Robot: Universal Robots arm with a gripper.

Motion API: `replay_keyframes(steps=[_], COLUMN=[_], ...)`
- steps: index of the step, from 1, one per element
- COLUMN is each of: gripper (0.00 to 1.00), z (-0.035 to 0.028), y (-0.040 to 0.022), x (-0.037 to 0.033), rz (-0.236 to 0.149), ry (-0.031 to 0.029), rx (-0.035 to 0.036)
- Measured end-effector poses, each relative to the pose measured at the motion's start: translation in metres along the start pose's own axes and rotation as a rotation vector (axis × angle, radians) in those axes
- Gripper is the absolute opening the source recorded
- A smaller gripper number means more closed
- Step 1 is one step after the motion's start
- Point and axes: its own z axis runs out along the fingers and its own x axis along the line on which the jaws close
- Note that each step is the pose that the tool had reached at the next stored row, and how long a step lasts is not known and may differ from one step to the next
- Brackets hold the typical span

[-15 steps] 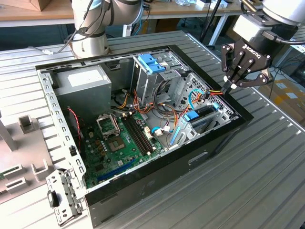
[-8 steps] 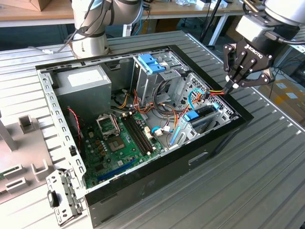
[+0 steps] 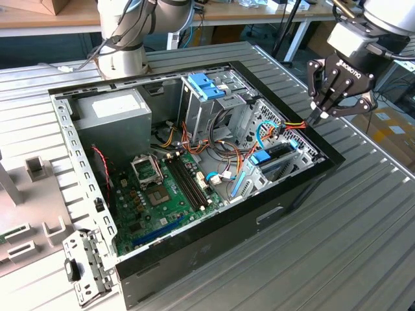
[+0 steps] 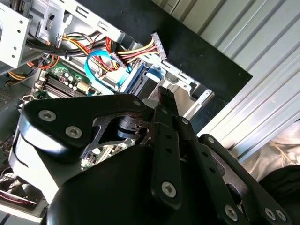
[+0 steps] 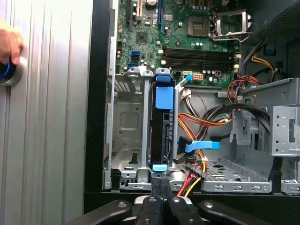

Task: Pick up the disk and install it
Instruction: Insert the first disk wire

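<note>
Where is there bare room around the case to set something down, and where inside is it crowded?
Bare ribbed table lies along the black wall of the case, toward the exterior view's right. Inside, the empty bay beside the disk is free. The wires on the disk's other side crowd that space.

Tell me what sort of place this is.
Probably a robotics lab or workshop: an open black desktop computer case lies on a ribbed grey metal table, a pale grey robot arm base stands beside it, wooden workbenches behind.

Bright even light, soft shadows
</note>
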Motion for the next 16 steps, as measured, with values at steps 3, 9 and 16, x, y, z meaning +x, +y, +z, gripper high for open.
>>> replay_keyframes(steps=[3,9,16], gripper=[0.11,0.11,0.11], z=[0.0008,0.0014,0.0014], y=[-0.0040,-0.0087,-0.0089], x=[-0.0042,-0.0073,-0.0073], rz=[-0.012,-0.018,-0.018], ry=[0.0005,0.0007,0.0007], rx=[-0.0003,-0.0006,-0.0006])
